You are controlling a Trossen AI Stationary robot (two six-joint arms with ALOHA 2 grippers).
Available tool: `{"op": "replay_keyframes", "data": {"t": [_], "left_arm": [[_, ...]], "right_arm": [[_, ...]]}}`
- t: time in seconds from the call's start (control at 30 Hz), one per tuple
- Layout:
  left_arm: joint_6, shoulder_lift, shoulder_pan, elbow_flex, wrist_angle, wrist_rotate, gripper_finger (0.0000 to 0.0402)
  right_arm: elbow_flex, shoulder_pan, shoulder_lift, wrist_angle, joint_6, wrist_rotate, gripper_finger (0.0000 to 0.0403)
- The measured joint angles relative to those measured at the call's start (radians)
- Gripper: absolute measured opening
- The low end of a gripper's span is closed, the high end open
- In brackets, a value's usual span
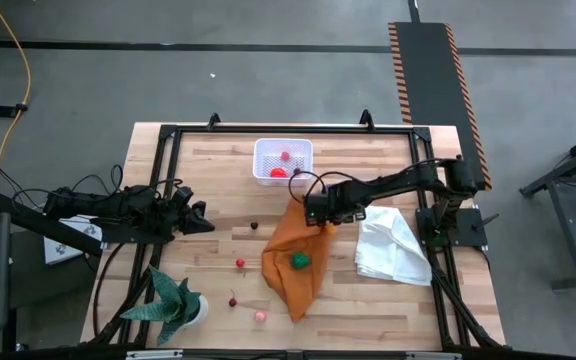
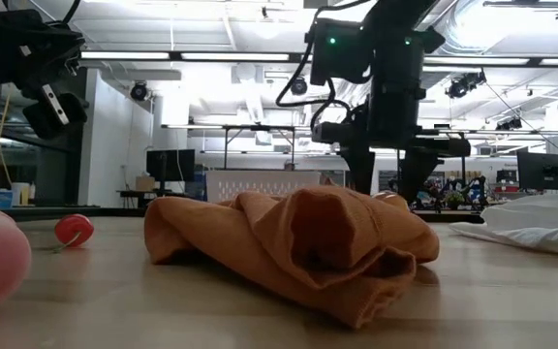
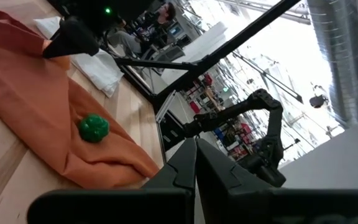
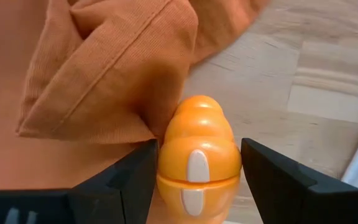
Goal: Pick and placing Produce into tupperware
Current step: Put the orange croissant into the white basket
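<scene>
Orange produce [image 4: 197,155] sits between the right claw [image 4: 197,171] fingers above the orange cloth [image 4: 92,68].

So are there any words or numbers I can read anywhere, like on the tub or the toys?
None can be read.
The tupperware, the orange toy between the right gripper's fingers, the green toy and the orange cloth show no writing.
The monitors in the room behind are too far off to read.
</scene>
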Motion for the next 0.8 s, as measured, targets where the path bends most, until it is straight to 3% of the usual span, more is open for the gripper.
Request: {"op": "replay_keyframes", "data": {"t": [0.23, 0.57, 0.8], "left_arm": [[0.000, 0.000, 0.000, 0.000, 0.000, 0.000, 0.0001], [0.000, 0.000, 0.000, 0.000, 0.001, 0.008, 0.0001], [-0.001, 0.000, 0.000, 0.000, 0.002, 0.010, 0.0001]], "right_arm": [[0.000, -0.011, 0.000, -0.004, -0.043, -0.012, 0.0221], [0.000, -0.019, 0.000, -0.121, -0.042, -0.052, 0.0279], [0.000, -0.011, 0.000, -0.098, -0.041, -0.052, 0.0282]]}}
